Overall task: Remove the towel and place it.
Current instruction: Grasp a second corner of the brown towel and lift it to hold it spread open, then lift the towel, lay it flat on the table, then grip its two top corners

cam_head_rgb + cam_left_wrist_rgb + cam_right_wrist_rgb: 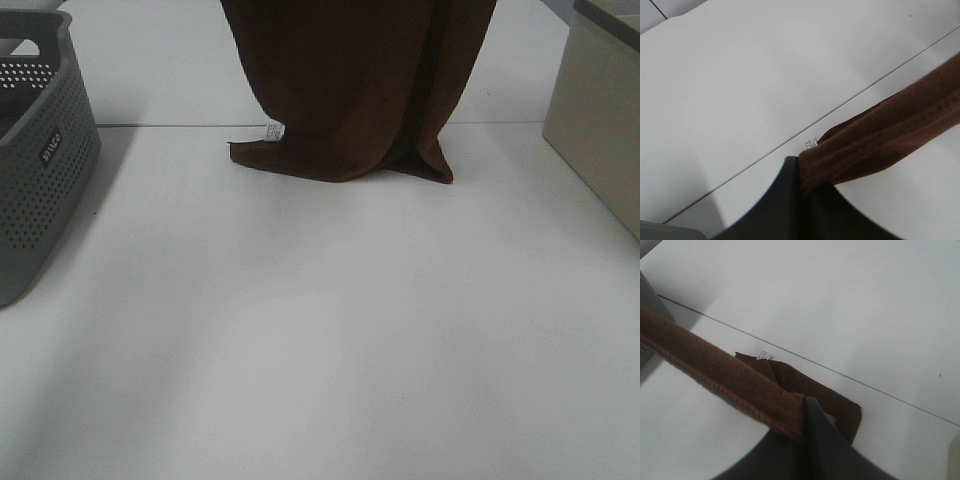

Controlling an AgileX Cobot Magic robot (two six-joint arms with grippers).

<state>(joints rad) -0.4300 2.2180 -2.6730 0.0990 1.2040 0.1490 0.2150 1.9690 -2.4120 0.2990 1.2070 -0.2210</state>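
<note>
We see the towel [350,90] hanging in folds from above, its lower edge crumpled on the table [320,350] just on the near side of the seam [160,125]. Its white tag [272,131] sits right at the seam. The left gripper [801,182] is clamped on the hem [890,125], and the right gripper [806,422] is clamped on another stretch of it, the hem running taut away from each. A grey basket [40,150] stands at the seam's left end, a beige box [600,110] at its right end.
</note>
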